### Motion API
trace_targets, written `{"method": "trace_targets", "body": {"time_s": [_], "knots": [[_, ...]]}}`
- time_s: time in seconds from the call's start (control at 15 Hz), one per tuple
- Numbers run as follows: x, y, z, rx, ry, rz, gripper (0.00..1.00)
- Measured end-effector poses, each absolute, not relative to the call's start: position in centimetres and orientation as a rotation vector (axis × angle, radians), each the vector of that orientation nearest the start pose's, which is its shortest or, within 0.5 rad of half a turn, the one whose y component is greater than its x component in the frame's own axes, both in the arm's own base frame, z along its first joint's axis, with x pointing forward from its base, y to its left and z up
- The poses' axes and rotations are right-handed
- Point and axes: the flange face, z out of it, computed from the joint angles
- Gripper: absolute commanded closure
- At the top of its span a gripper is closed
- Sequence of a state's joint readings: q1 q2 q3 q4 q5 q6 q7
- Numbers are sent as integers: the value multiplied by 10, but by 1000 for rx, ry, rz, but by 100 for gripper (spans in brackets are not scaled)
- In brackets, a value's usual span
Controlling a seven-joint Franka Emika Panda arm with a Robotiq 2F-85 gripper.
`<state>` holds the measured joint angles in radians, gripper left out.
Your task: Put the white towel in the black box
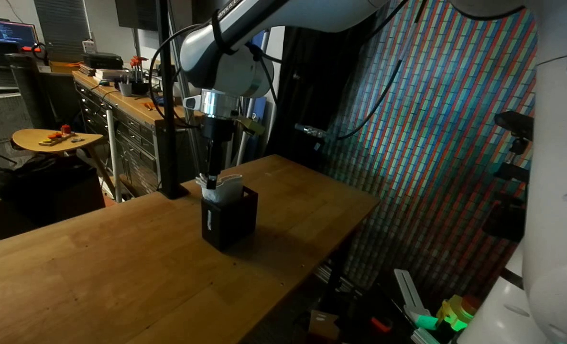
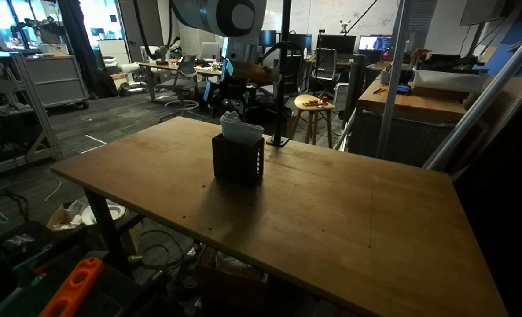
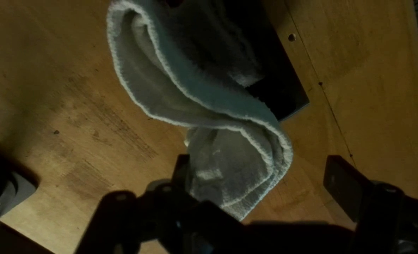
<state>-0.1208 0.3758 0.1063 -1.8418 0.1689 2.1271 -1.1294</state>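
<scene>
White and softly folded, the towel (image 1: 227, 191) stands in the black box (image 2: 237, 160), its lower part inside and its upper folds rising above the rim. The box rests on the wooden table (image 2: 353, 198), to the left of the black post (image 2: 283, 83) and nearer than it in an exterior view. In the wrist view the gripper (image 3: 260, 174) is spread wide and has hold of nothing; the finger (image 3: 180, 173) at left is just beside the towel, and whether they touch, I cannot tell. I judge that the step in hand is a return to the towel already let go, and the placing is nearly complete. The next move should call for closing the fingers on the towel, so as to push it further in.
</scene>
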Motion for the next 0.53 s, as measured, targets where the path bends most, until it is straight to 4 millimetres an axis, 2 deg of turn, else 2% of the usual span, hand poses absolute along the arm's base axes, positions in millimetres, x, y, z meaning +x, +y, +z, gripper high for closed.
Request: {"method": "trace_targets", "body": {"time_s": [0.07, 0.53], "knots": [[627, -6, 317, -2571, -1427, -29, 30], [626, -7, 304, -2559, -1381, -21, 85]]}}
